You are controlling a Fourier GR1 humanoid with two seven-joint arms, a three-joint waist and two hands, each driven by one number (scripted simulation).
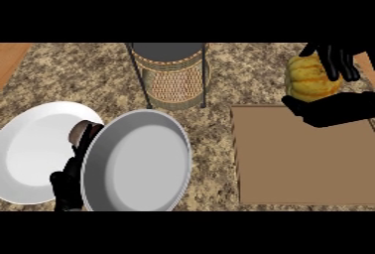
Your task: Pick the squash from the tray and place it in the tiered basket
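Head view: one yellow squash (311, 79) is held above the far right corner of one brown tray (304, 163), the right hand (333, 106) with fingers (338, 59) curled around it. One tiered basket (170, 74) stands far centre on the table (212, 149). One white (33, 149) plate and one grey (139, 161) deep-sided pan lie left. The left hand (67, 186) shows between them; its fingers' state is unclear.

The black right hand (330, 106) is at two o'clock in the view, fingers and thumb curled around the yellow ribbed squash (311, 79). The black left hand (70, 181) rests at eight o'clock, fingers up.
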